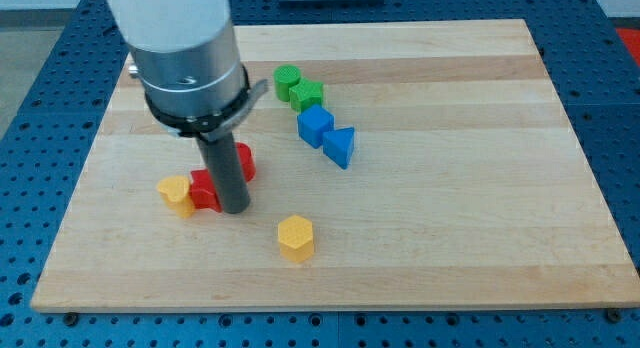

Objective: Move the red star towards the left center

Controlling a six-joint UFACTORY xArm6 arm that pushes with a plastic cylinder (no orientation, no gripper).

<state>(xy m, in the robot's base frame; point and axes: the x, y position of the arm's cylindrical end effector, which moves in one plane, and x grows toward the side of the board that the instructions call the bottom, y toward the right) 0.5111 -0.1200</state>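
The red star (204, 190) lies left of the board's middle, touching a yellow block (175, 195) on its left. My tip (235, 208) stands right against the red star's right side. A second red block (244, 162) sits just behind the rod, partly hidden by it.
A yellow hexagon (296, 237) lies toward the view's bottom, right of my tip. A green cylinder (287, 81) and a green block (307, 94) sit near the view's top. A blue cube (315, 125) and a blue triangle (340, 145) lie below them. The wooden board (480, 188) rests on a blue perforated table.
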